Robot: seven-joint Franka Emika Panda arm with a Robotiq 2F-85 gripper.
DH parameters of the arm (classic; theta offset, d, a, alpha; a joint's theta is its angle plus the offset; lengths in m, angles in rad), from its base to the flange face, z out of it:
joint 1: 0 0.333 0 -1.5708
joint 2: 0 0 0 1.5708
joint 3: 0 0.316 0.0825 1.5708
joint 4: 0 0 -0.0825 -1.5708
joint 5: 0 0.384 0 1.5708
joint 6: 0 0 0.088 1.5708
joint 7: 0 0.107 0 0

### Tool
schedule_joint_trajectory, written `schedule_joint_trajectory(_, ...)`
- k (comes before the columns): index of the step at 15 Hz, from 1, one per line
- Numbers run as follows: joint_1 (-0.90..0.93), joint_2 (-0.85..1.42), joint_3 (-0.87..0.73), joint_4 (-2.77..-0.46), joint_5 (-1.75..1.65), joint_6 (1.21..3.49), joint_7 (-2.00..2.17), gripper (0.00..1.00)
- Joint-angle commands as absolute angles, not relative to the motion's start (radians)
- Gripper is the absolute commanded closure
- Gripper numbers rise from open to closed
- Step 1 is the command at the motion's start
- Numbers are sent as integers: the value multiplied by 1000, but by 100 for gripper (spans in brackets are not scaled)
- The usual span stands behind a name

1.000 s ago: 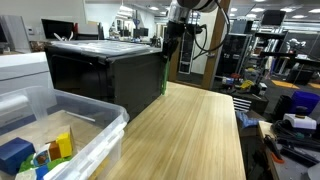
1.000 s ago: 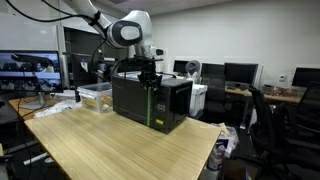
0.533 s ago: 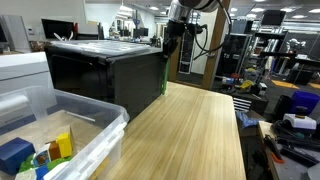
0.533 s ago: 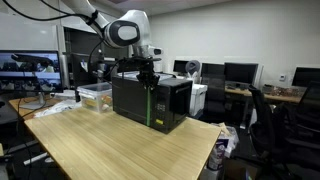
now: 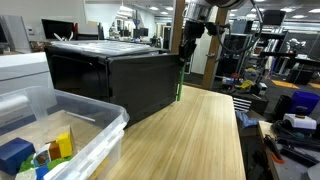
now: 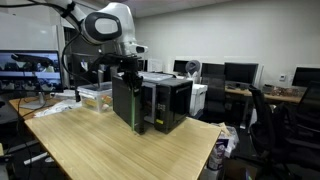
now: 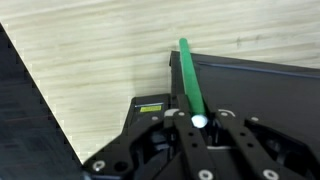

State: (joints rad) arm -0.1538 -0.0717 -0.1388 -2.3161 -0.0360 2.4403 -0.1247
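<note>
A black oven-like box (image 5: 100, 75) (image 6: 168, 98) stands on the wooden table (image 5: 195, 140). Its door (image 6: 123, 100) hangs partly open and carries a green vertical handle (image 7: 188, 75) (image 5: 180, 88) along its free edge. My gripper (image 7: 200, 123) (image 5: 187, 45) (image 6: 128, 68) is shut on the top of that handle. In the wrist view the green bar runs up from between the black fingers (image 7: 181, 142). The box's inside is mostly hidden.
A clear plastic bin (image 5: 85, 150) with coloured toys sits at the near table corner, beside a white appliance (image 5: 20, 70). In the other outside view the same bin (image 6: 96, 94) stands to the left of the box. Desks, monitors and a chair (image 6: 262, 120) lie beyond the table edge.
The jaws closed on the green handle, then the gripper moved outward with it, and the door swung from shut to partly open.
</note>
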Motion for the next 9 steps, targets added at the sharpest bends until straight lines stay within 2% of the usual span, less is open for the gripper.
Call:
schedule_joint_trajectory(1, -162, -246, -133, -2465, -122, 2410, -23, 57)
schedule_joint_trajectory(2, -164, -271, -127, -2489, -129, 2407, -1, 56)
schedule_joint_trajectory(4, -172, -323, -114, -2520, -164, 2385, 39, 45)
schedule_joint_trajectory(9, -175, -416, -107, -2508, -161, 2253, 73, 11)
